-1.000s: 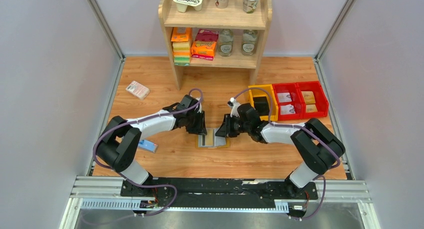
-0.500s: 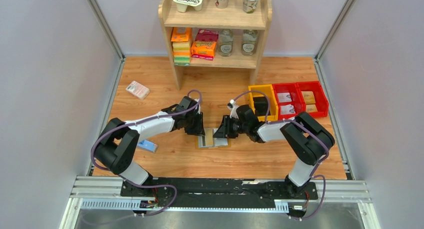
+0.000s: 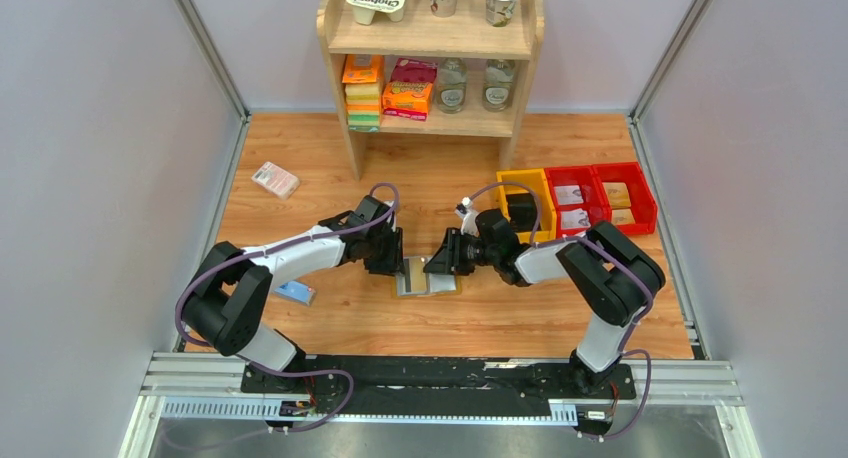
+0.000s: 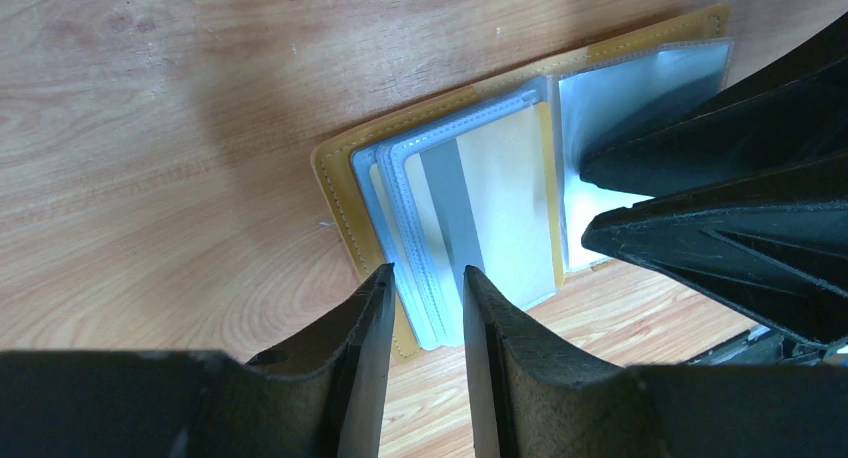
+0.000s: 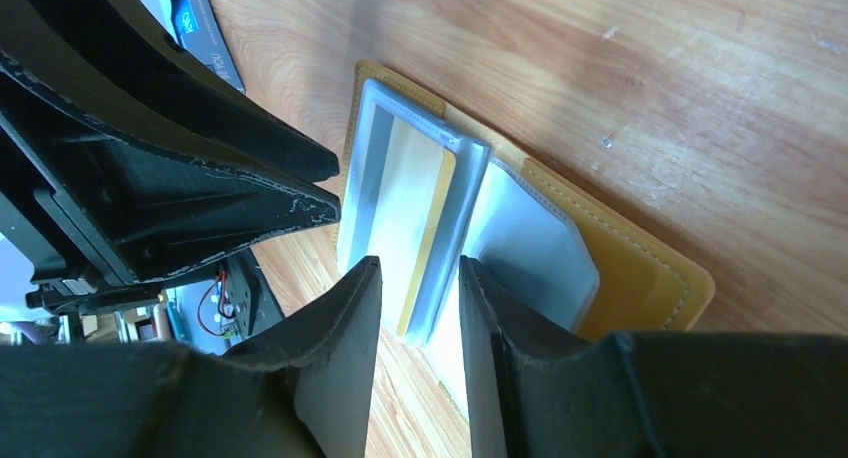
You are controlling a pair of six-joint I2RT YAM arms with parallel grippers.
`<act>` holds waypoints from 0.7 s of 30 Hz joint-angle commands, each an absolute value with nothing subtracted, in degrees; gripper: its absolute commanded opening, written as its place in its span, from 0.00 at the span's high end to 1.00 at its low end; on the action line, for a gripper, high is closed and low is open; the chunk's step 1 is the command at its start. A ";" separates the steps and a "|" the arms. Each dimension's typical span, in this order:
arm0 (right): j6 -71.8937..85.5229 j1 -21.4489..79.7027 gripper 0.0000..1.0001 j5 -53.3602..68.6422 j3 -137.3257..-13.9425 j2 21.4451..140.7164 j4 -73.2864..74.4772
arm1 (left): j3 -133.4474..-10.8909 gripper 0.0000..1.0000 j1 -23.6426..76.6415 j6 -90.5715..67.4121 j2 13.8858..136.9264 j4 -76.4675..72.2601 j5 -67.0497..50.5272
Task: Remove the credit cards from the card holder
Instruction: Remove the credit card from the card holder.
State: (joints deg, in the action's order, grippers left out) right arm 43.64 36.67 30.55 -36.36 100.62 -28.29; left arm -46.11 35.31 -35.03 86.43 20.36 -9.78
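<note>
The tan card holder (image 3: 427,279) lies open and flat on the table between both arms. Its clear grey-blue sleeves are fanned out. In the left wrist view a beige credit card with a grey stripe (image 4: 490,193) sits inside a sleeve, within the tan rim (image 4: 338,183). My left gripper (image 4: 428,274) is open, its tips just over the sleeves' near corner. My right gripper (image 5: 420,268) is also open, straddling a raised sleeve with a yellow-edged card (image 5: 428,228) inside. The two grippers face each other closely over the holder (image 5: 645,273).
A blue bar (image 3: 295,292) lies by the left arm and a pink-white packet (image 3: 275,179) at the far left. A wooden shelf (image 3: 430,123) with goods stands at the back. Yellow (image 3: 524,183) and red bins (image 3: 600,198) sit at the right.
Both grippers have stayed roughly in place over the holder. The right gripper's jaws have widened, and its elbow has drawn inward.
</note>
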 commanded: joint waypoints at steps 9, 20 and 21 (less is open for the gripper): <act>47.20 36.47 0.62 33.22 -35.77 103.36 -36.38 | -45.18 0.67 35.51 -36.83 88.33 17.58 -12.30; 47.99 36.65 0.69 35.86 -35.95 102.31 -38.85 | -44.03 0.75 35.51 -37.00 88.15 17.66 -11.34; 48.08 36.65 0.69 35.95 -35.77 101.87 -38.93 | -44.03 0.76 35.51 -36.91 88.15 17.75 -11.25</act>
